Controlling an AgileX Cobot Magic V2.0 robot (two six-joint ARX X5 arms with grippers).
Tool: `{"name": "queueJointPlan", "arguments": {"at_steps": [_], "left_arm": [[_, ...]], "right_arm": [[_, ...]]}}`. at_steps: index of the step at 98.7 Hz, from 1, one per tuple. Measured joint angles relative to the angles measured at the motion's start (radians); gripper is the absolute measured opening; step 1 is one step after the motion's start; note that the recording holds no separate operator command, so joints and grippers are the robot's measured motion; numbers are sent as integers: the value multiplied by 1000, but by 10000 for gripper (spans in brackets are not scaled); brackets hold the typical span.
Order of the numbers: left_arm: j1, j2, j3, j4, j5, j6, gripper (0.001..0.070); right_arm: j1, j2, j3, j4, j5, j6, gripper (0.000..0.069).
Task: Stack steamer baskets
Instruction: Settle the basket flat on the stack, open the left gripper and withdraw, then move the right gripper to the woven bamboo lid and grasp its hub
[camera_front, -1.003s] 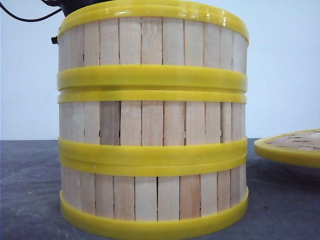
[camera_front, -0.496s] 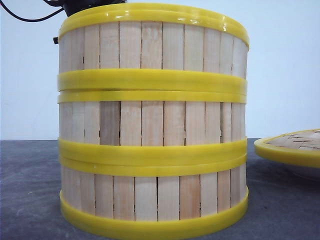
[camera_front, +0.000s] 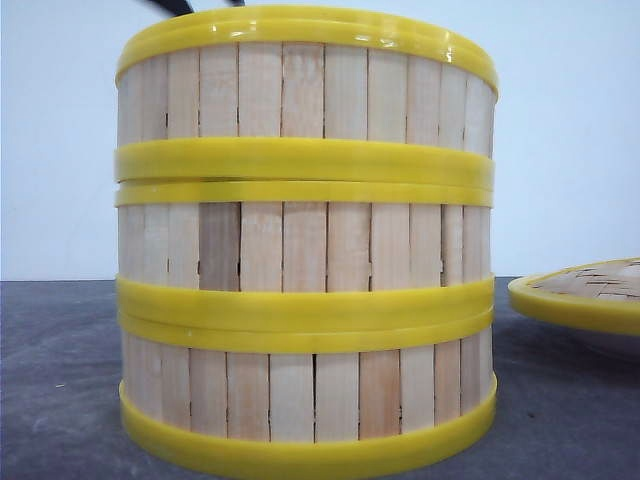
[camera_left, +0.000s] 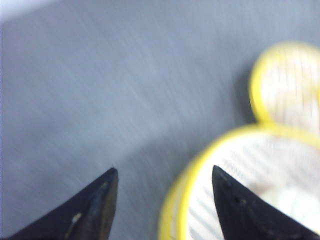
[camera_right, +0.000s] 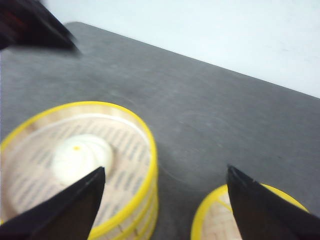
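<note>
Three steamer baskets stand stacked in the front view: the top one (camera_front: 300, 95), the middle one (camera_front: 300, 245) and the bottom one (camera_front: 300, 395), rims aligned. My left gripper (camera_left: 164, 169) is open and empty, hovering over the far left rim of the top basket (camera_left: 200, 170), apart from it. My right gripper (camera_right: 165, 168) is also open and empty, above the table beside the stack (camera_right: 127, 145). A white bun (camera_right: 80, 155) lies inside the top basket.
The flat woven lid (camera_front: 585, 295) with a yellow rim rests on the table to the right of the stack; this lid (camera_right: 215, 220) (camera_left: 290, 85) shows in both wrist views. A dark arm part (camera_right: 30, 25) hangs beyond the stack.
The top basket settled flat onto the middle one. The dark gripper above the stack's left rim has lifted almost out of the front view.
</note>
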Motion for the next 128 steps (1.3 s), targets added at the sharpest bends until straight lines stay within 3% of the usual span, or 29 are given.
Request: {"name": "queueJointPlan", "arguments": {"at_steps": [17,31,40,49,62,103,114,128], "left_arm": [[-1,-204,3,61,-124,-10,353],[-1,-350,3,23,-176,-11,347],[-1,-429,3,-56,-190,-11,293],[-1,-501,-8,-146,-192,-12,245],[-1,-618,-94,-219,-192,-34,237],[-3,-972,-540,-209,-112,-176,239],[-3,-1030,-607,-204,-74,-195,239],[-3,-1062,-616,-193,-73,-206,239]], "right_arm": [[-6,1,0,-1,23,23,485],[-28,9,0,-1,43,34,486],[-43,14,0,-2,47,35,486],[-63,19,0,-4,47,35,486],[-105,42,0,-29,45,44,486],[-360,258,0,-130,-27,60,486],[-440,331,-1,-129,-86,61,485],[-518,428,-15,-106,-132,61,483]]}}
